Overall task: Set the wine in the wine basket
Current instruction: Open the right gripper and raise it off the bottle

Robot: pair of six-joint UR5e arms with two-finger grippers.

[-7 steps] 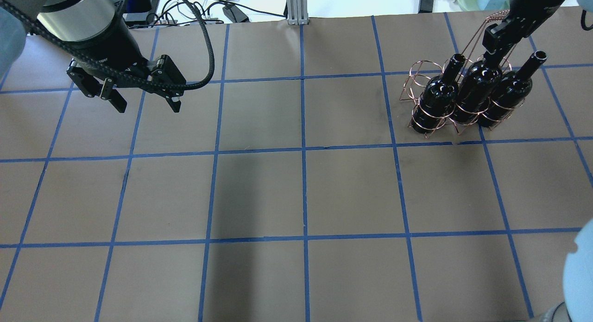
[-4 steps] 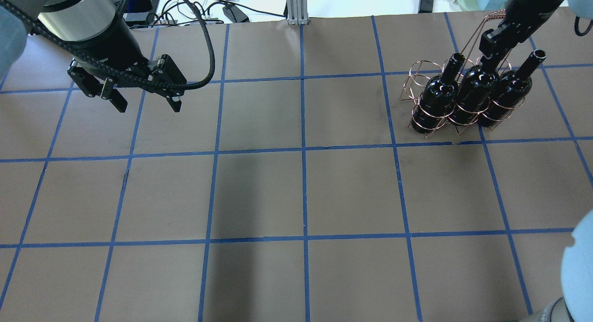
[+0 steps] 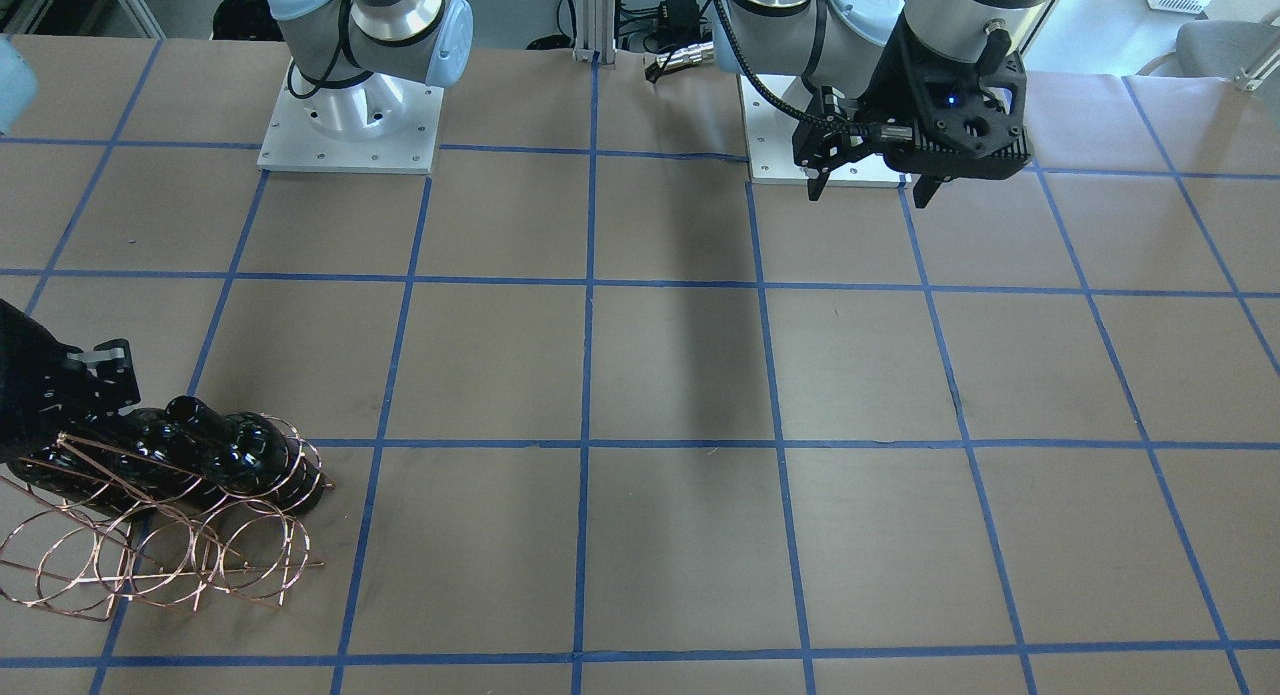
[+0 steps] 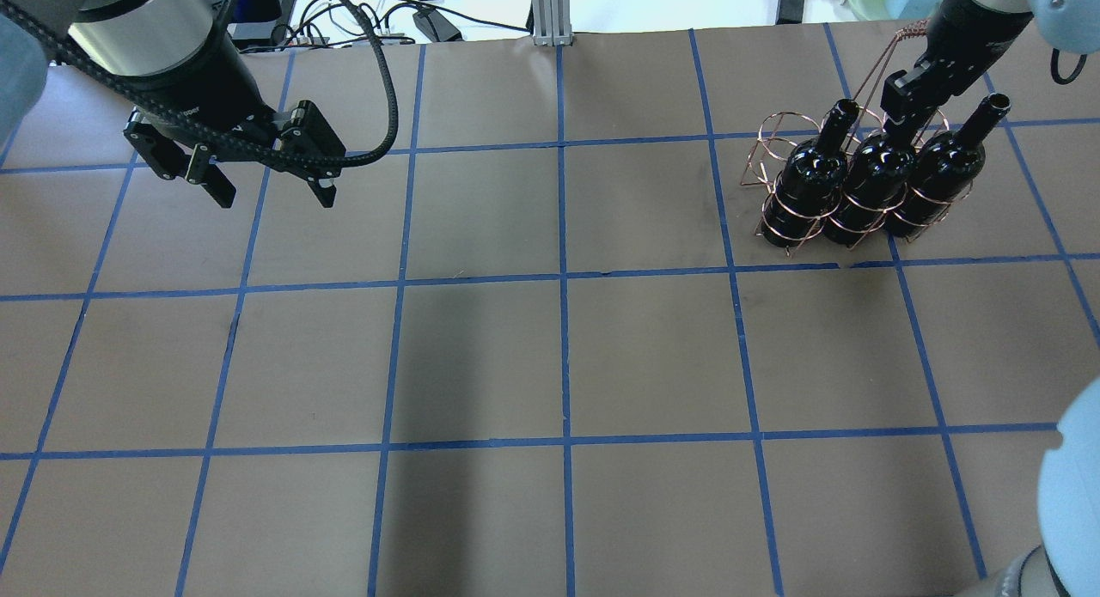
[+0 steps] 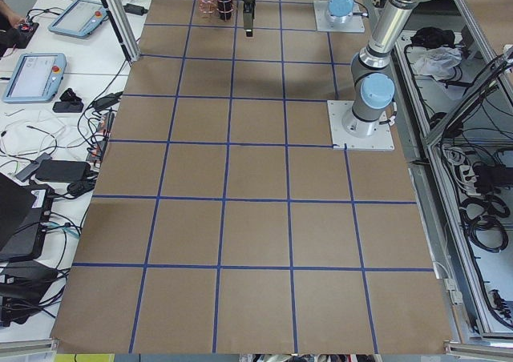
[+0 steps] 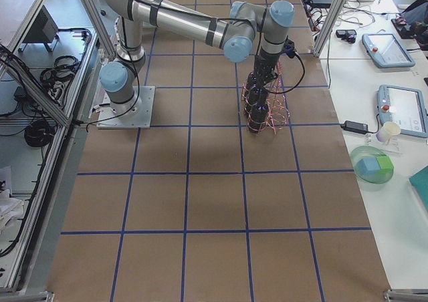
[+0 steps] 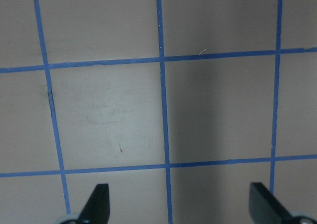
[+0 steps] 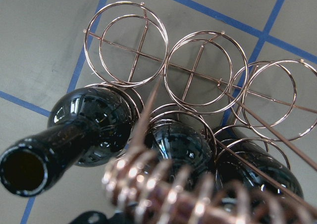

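the wine (image 4: 872,172), glossy near-black glass, stands upright, long axis vertical, neck up, between two like bottles (image 4: 803,180) in the copper wine basket (image 4: 773,142) at 2 o'clock on the table (image 4: 550,356). right gripper (image 4: 900,116) is clamped on its neck. left gripper (image 4: 275,200) hangs spread wide at 10 o'clock, and the print on it is too small to read.

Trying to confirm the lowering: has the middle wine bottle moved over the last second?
Yes. In the overhead view the middle wine bottle has sunk deeper into the wine basket, its base shifting toward the blue tape line in front of it.
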